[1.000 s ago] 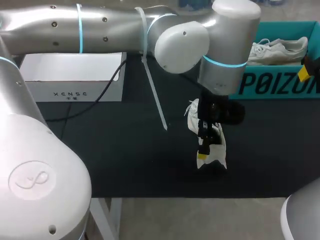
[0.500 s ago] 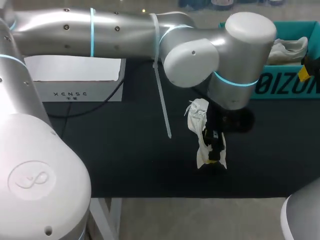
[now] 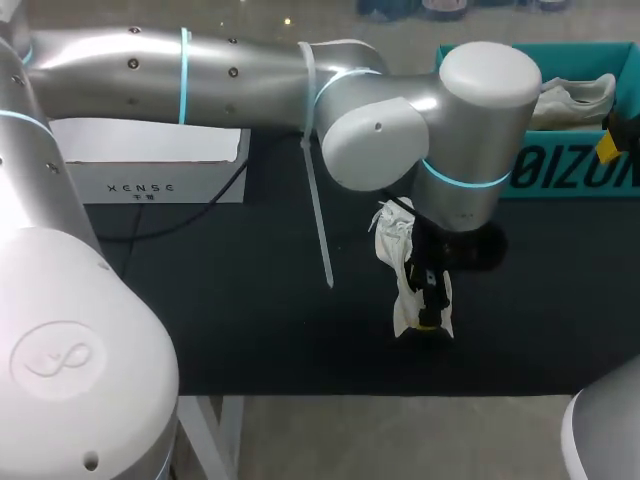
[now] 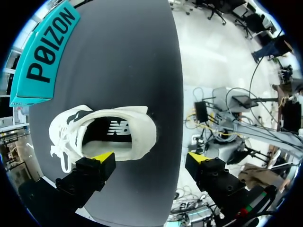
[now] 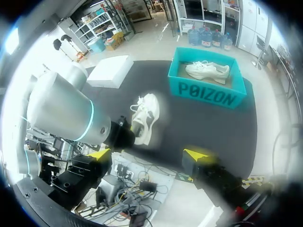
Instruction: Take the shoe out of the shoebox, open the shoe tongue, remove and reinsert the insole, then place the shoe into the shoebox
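Note:
A white sneaker (image 3: 408,270) lies on the black mat (image 3: 250,320), toe toward the teal shoebox (image 3: 570,170). My left arm comes across from the left, and its gripper (image 3: 425,305) hangs open right over the sneaker's heel. In the left wrist view the sneaker (image 4: 104,135) shows its dark opening. One yellow finger (image 4: 102,157) sits at the heel rim and the other stands well off to the side, so the left gripper (image 4: 149,158) is open. My right gripper (image 5: 149,153) is open, high above the table. A second white sneaker (image 5: 208,70) rests in the shoebox (image 5: 208,87).
A white cardboard box (image 3: 150,160) stands at the back left of the mat. A thin white strap (image 3: 318,220) dangles from my left arm. My right gripper (image 3: 612,140) shows at the right edge beside the shoebox. The mat's front edge runs just behind the sneaker's heel.
My left arm has swung a little to the right and its gripper has shifted over the sneaker's heel end. The sneaker lies where it was. Both grippers stayed open.

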Controlling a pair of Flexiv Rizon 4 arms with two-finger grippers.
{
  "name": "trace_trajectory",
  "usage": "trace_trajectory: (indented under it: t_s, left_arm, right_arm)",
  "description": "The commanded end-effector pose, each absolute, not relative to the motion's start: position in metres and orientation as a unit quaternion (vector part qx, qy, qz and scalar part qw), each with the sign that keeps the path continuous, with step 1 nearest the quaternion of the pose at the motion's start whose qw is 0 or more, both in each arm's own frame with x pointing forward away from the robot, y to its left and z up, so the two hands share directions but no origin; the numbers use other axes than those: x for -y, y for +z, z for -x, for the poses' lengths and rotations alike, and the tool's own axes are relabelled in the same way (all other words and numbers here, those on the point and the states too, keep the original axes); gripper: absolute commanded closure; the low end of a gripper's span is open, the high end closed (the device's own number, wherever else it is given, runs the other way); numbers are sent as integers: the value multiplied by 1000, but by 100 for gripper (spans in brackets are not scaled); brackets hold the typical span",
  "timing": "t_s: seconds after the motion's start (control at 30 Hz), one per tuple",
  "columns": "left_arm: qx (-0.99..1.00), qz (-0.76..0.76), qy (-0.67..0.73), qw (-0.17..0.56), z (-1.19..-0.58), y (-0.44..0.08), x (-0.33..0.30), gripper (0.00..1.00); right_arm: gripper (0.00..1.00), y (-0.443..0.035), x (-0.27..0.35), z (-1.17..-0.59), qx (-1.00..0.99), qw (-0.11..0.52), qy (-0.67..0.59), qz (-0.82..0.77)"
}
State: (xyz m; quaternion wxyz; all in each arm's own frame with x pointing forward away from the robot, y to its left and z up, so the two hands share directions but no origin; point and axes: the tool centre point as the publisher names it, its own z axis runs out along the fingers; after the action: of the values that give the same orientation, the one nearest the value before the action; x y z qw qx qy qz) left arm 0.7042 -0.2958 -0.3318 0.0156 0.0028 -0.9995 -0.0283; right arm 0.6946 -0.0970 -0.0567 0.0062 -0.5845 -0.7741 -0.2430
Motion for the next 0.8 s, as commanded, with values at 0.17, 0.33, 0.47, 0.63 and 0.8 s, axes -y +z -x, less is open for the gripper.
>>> trace_trajectory:
  t_s: [0.17,0.33,0.47,0.63,0.8]
  left_arm:
    - [999,2,-30,22,-715,-348,307,0]
    - [999,11,-33,27,-719,-356,315,0]
    - [999,16,-41,28,-720,-359,321,0]
    - [999,15,-42,25,-721,-358,322,0]
    - [998,11,-47,27,-722,-359,322,0]
  right_arm:
    - [0,-56,96,-697,774,8,-241,585]
    - [0,-56,96,-697,774,8,-241,585]
    - [0,-56,96,-697,774,8,-241,585]
    - [0,-56,96,-697,774,8,-241,585]
    - [0,-56,96,-697,774,8,-241,585]
